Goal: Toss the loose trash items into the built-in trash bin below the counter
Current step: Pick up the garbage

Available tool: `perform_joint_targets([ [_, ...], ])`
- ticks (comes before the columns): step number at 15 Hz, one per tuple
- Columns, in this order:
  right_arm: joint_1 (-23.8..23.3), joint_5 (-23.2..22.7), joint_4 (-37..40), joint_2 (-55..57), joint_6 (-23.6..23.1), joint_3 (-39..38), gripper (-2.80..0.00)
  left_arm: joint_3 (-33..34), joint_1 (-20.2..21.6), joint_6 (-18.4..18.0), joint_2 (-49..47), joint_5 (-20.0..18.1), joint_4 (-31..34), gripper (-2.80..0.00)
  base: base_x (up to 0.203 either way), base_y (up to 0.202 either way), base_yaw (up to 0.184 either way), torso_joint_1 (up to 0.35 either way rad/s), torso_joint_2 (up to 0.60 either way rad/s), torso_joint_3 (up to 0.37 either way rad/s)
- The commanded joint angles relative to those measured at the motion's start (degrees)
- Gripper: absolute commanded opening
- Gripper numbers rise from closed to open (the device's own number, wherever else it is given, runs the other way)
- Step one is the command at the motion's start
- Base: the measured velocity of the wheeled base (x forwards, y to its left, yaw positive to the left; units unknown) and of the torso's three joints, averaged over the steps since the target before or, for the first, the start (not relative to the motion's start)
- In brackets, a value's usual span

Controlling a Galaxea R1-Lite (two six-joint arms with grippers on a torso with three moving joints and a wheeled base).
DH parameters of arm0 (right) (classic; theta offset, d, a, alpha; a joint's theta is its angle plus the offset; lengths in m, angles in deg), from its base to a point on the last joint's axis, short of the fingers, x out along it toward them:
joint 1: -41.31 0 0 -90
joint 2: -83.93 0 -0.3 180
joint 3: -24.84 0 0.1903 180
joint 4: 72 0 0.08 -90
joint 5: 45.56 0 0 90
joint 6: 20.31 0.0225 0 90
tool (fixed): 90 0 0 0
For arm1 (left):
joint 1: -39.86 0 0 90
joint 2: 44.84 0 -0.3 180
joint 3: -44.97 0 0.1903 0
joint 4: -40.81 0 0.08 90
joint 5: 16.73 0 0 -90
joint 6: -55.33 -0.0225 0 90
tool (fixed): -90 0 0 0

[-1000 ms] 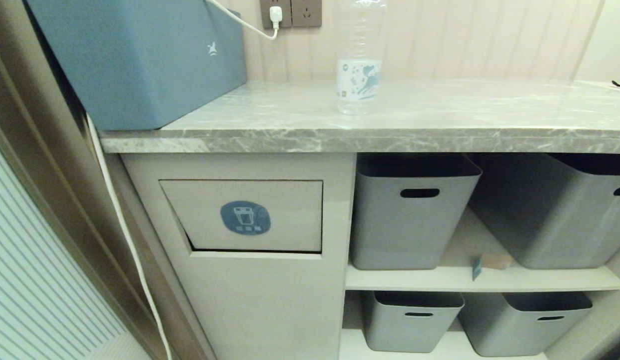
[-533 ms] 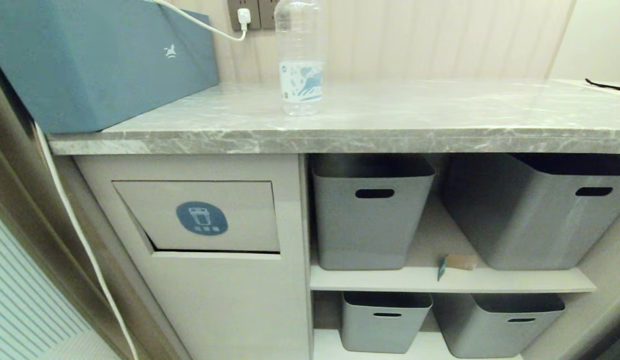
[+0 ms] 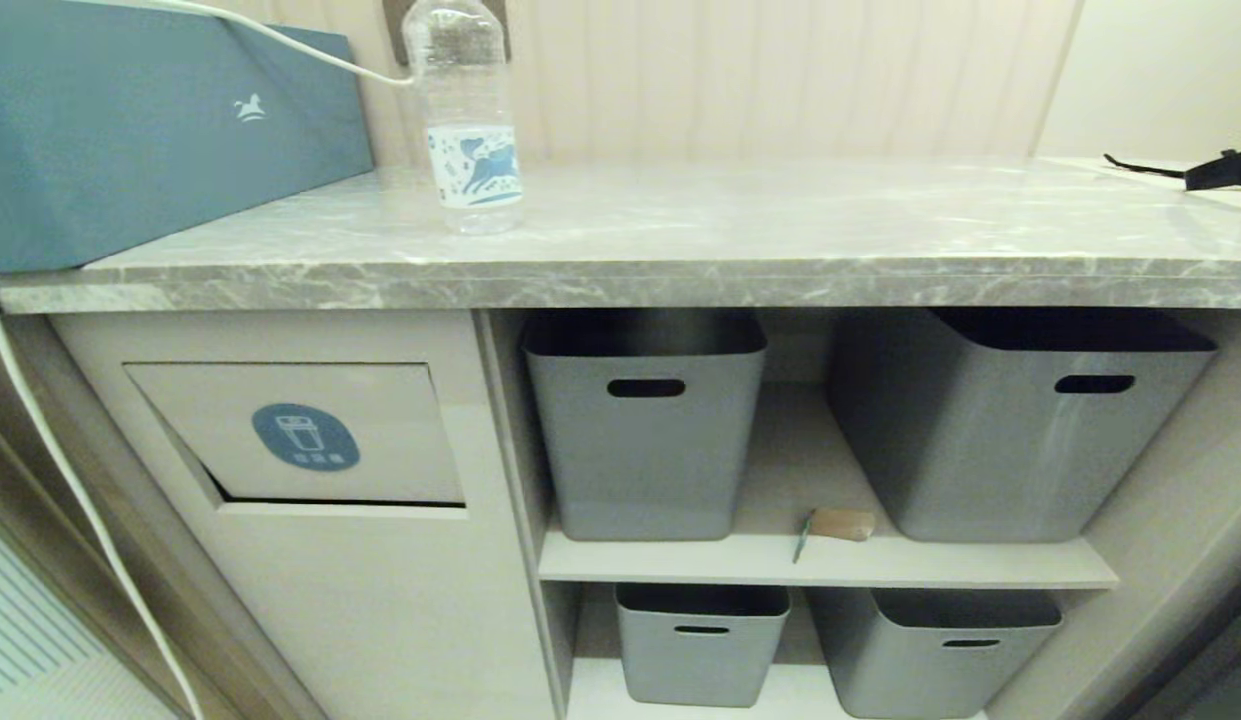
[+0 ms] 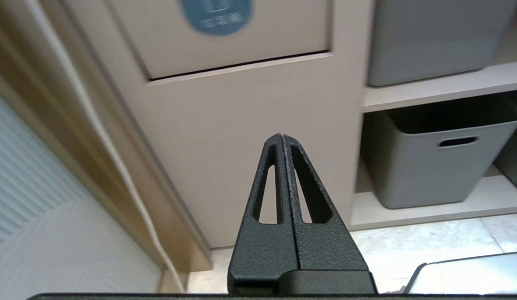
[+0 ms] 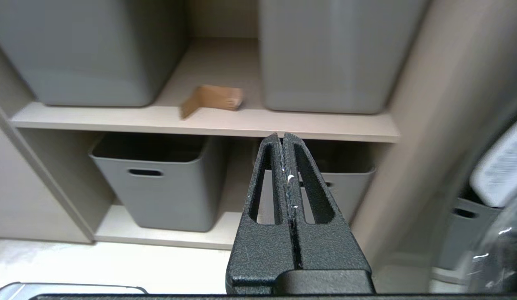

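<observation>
**Bottle upright, scrap lying on the shelf**

The water bottle (image 3: 467, 120) stands upright, neck up, left of centre near the front edge of the desk (image 3: 740, 235). The tan scrap (image 3: 838, 524) lies flat, lengthwise left-right, between upper tubs (image 3: 645, 425). Bin flap (image 3: 300, 432) lower left. Left gripper (image 4: 282, 139) and right gripper (image 5: 282, 139): jaws clenched, empty.

place: home utility nook | signs: marble counter (image 3: 740, 235), storage tubs (image 3: 645, 425), bin flap (image 3: 300, 435)

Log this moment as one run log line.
stage: approach | water bottle upright on counter | tan scrap on shelf | bin flap closed | both grippers shut, empty
</observation>
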Motion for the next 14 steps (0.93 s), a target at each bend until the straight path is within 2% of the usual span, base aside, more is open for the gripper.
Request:
perform_joint_targets([
  [1, 0.02, -0.03, -0.02, -0.04, -0.02, 0.0, -2.8, 0.0, -0.03, -0.03, 0.09, -0.02, 0.03, -2.8, 0.0, -0.195, 0.001, 0.007, 0.0, 0.0],
  [3, 0.02, -0.03, -0.02, -0.04, -0.02, 0.0, -2.8, 0.0, 0.01, 0.27, 0.09, -0.02, 0.17, -2.8, 0.0, -0.196, 0.002, 0.004, 0.0, 0.004],
  [6, 0.02, -0.03, -0.02, -0.04, -0.02, 0.0, -2.8, 0.0, 0.01, 5.44, 0.09, 0.47, 0.33, -2.8, 0.0, -0.137, 0.003, 0.0, 0.0, 0.003],
  [8, 0.02, -0.03, -0.02, -0.04, -0.02, 0.0, -2.8, 0.0, 0.01, 7.88, 0.09, 2.18, 0.14, -2.8, 0.0, 0.0, 0.0, 0.0, 0.0, 0.0],
  [11, 0.09, -0.03, -0.02, -0.04, -0.02, 0.0, -2.8, 0.0, 0.01, 6.56, 0.09, 1.91, 0.08, -2.8, 0.0, 0.0, 0.0, 0.0, 0.0, 0.0],
  [13, 0.02, -0.03, -0.02, -0.04, -0.02, 0.0, -2.8, -0.08, -0.01, 3.77, 0.09, 1.84, 0.32, -2.8, 0.0, 0.0, 0.0, 0.0, 0.0, 0.0],
  [14, 0.02, -0.03, -0.02, -0.04, -0.02, 0.0, -2.8, -0.09, -0.05, 3.58, 0.09, 1.83, 0.31, -2.8, 0.0, 0.0, 0.0, 0.0, 0.0, 0.0],
])
